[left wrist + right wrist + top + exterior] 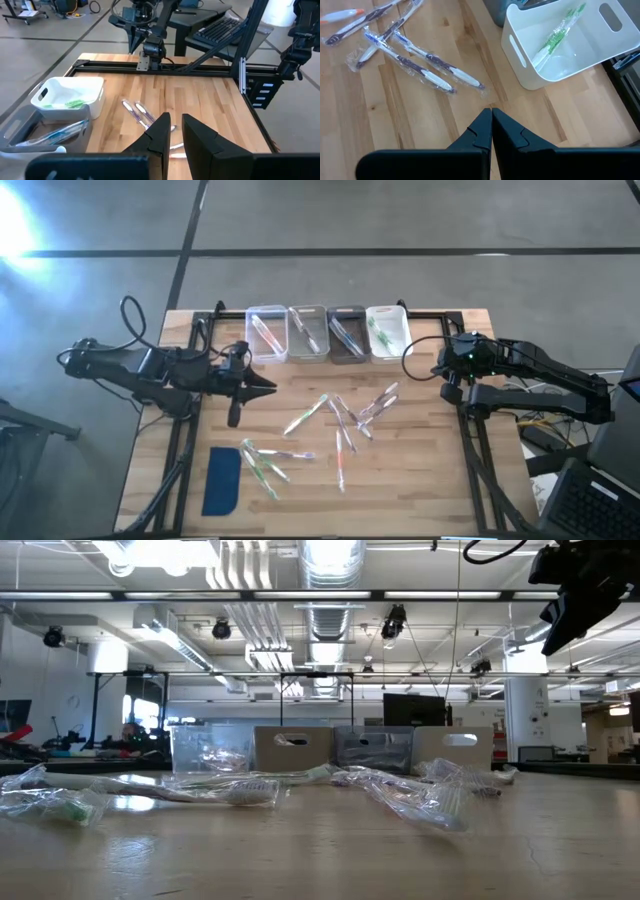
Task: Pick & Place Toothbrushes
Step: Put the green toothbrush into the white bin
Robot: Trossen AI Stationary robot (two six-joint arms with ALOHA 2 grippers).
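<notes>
Bins [327, 332] hold a toothbrush or two each; loose toothbrushes [340, 425] lie between both grippers. Left gripper [268, 386] hovers empty just short of the clear bin, fingers slightly parted. Right gripper [441, 365], shut and empty, sits beside the white bin [570, 47].

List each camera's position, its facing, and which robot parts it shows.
High: overhead, straight down on table; both arms.
Low: tabletop level, across toothbrushes toward bins; arm at upper right.
Left wrist: past left gripper, slightly parted, empty.
Right wrist: past shut right gripper.
Both wrist views share the white bin.
</notes>
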